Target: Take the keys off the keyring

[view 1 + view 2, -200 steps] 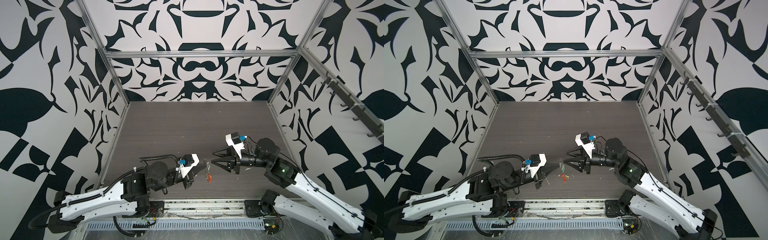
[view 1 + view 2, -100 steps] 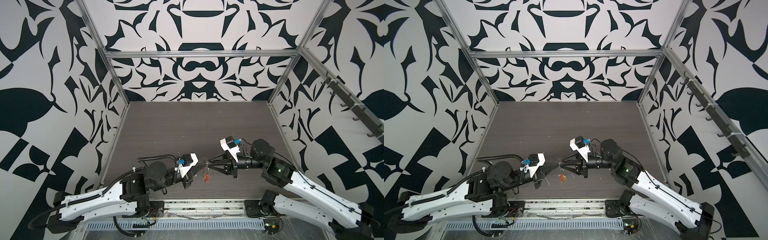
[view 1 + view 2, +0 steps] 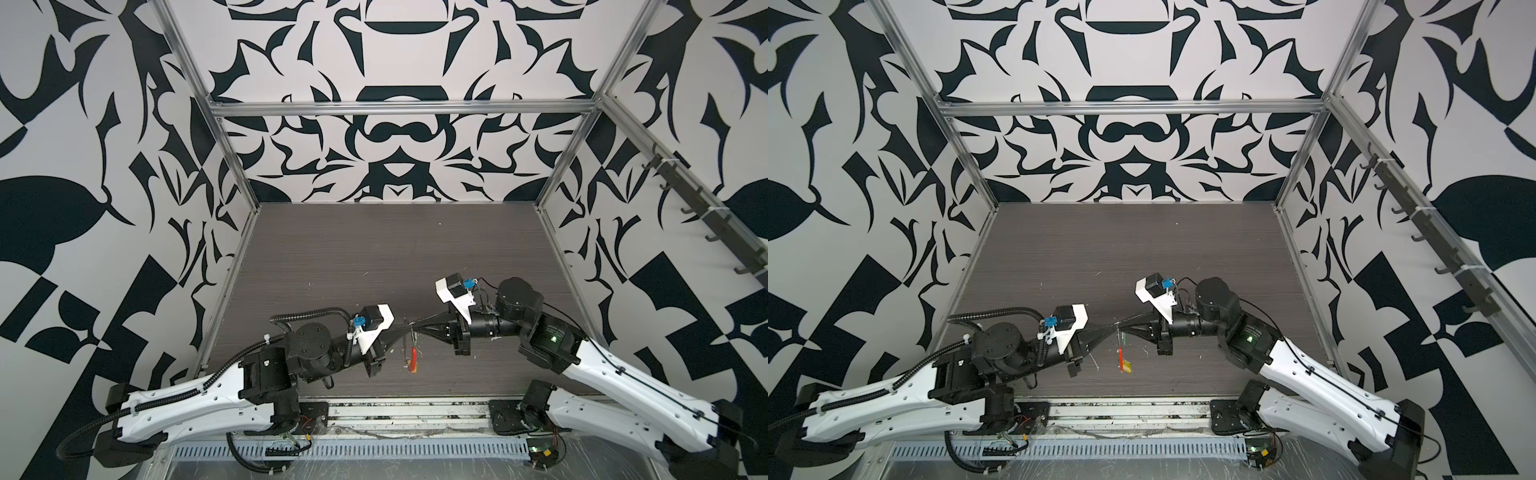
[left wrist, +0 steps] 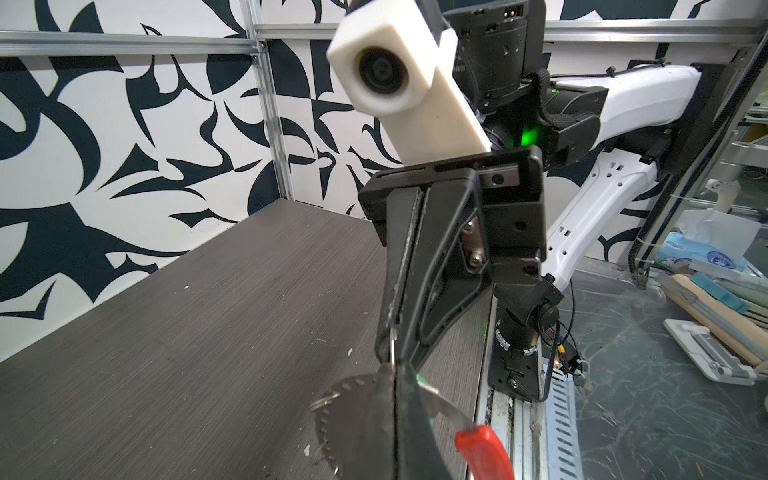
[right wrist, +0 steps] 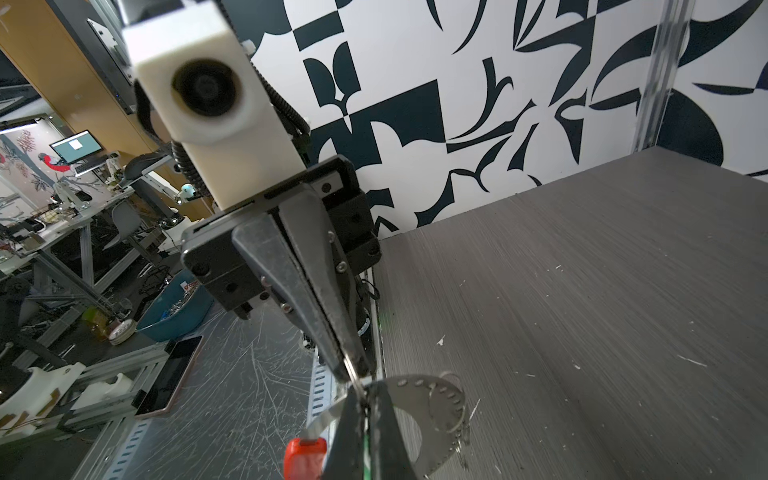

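Left claw (image 3: 404,323), reaching in from the left: clenched on the top of the keyring (image 3: 411,345). Right claw (image 3: 415,324), reaching in from the right: clenched as well, tips pinching a thin wire of the same keyring, nose to nose with the left claw. Hangs below the two meeting tips, over the front middle of the desk (image 3: 374,257). Carries a red sleeve (image 3: 1121,356) on its lower arc, with a yellow tag (image 3: 1126,366) just beneath. That tag hangs clear of the desk. Keys too small to pick out; only a sliver of green tag (image 4: 422,379) beside the left claw's fingers.
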### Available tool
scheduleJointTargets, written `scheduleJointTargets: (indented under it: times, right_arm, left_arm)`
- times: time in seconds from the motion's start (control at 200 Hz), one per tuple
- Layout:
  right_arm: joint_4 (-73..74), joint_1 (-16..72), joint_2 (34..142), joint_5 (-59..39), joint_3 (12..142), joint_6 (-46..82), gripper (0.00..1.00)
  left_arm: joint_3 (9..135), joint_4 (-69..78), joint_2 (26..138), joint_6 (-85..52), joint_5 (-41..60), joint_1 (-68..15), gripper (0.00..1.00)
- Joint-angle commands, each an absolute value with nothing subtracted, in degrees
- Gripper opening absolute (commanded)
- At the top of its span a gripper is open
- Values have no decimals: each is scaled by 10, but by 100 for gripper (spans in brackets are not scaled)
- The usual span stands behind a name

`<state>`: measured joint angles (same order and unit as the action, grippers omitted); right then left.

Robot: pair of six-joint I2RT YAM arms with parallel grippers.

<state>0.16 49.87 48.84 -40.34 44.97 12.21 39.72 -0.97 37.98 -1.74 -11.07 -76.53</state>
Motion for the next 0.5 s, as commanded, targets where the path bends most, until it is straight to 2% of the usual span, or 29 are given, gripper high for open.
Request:
scheduleJointTargets:
  times: [0.0,0.05,0.16,0.285,0.355,0.495]
  right_arm:
    - [-20,501,486,-387,478,114,0]
    - [-41,500,486,-378,485,107,0]
    - [-96,500,496,-346,507,98,0]
    - [-222,500,546,-292,572,70,0]
    - [-282,500,570,-279,602,41,0]
    - [-378,501,602,-259,652,-14,0]
  left_arm:
    - [400,-2,373,-17,-123,-767,12]
    - [403,-12,372,-20,-131,-767,31]
    - [404,-35,370,-23,-152,-767,42]
    - [418,-68,382,-26,-180,-767,65]
    - [425,-80,392,-25,-178,-766,71]
    - [436,-99,414,-20,-173,-767,75]
